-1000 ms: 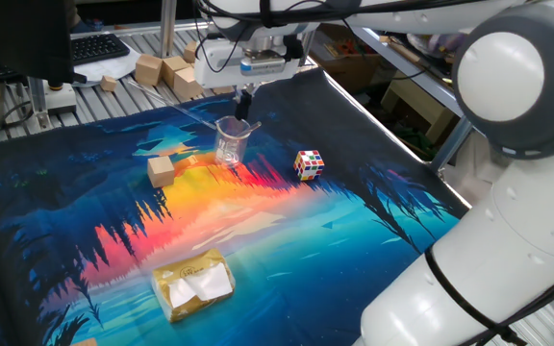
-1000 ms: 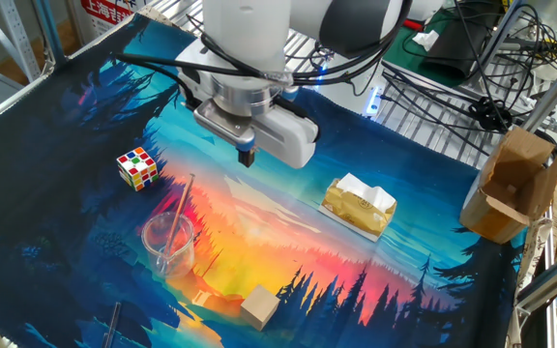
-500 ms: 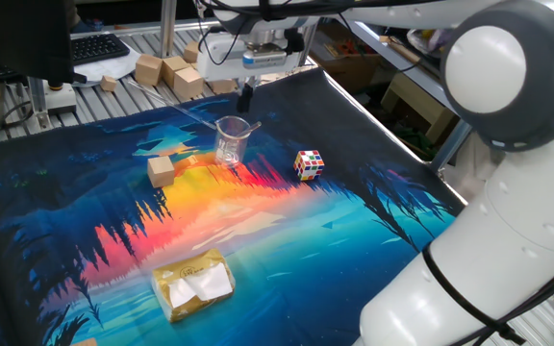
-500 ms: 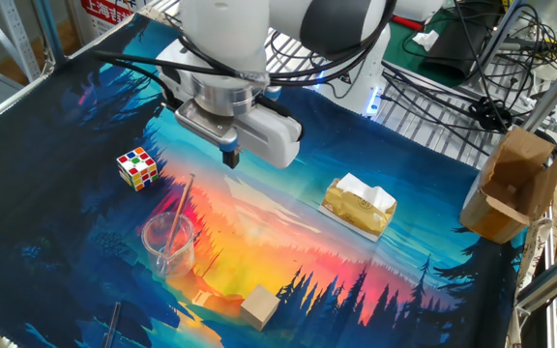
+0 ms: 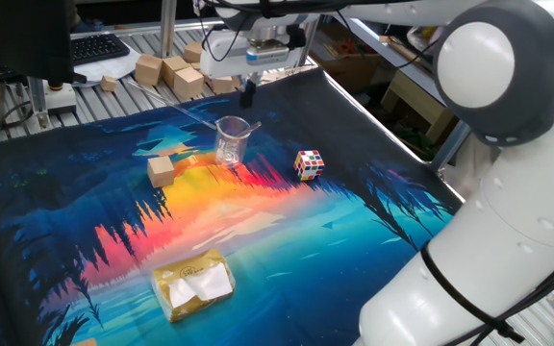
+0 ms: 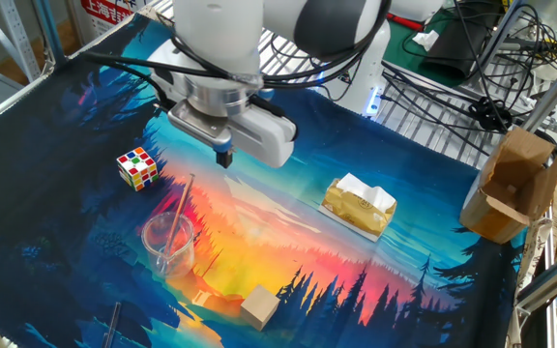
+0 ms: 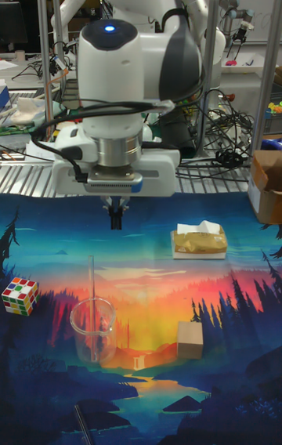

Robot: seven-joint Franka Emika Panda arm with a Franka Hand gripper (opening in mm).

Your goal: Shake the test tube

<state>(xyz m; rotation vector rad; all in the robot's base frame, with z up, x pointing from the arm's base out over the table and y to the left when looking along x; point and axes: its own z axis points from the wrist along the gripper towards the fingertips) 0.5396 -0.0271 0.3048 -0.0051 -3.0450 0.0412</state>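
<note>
The test tube [image 6: 184, 198] is a thin see-through tube that leans inside a clear glass beaker [image 6: 169, 244] on the painted mat. In the tall fixed view the test tube [image 7: 92, 288] sticks up above the beaker [image 7: 94, 331] rim. My gripper [image 6: 224, 158] hangs in the air behind and above the beaker, apart from the tube. Its fingers are shut with nothing between them. The gripper [image 7: 116, 219] points straight down, slightly right of the tube. From the other side the gripper [image 5: 248, 94] hovers over the beaker [image 5: 231, 142].
A Rubik's cube [image 6: 137, 168] lies on one side of the beaker and a wooden block [image 6: 259, 307] on the other. A yellow tissue pack [image 6: 358, 205] lies further along the mat. A cardboard box [image 6: 511, 188] stands on the mat's back right corner. A dark rod [image 7: 82, 417] lies at the mat's near edge.
My gripper has drifted sideways toward the Rubik's cube side, staying shut and empty. The test tube and beaker have not moved.
</note>
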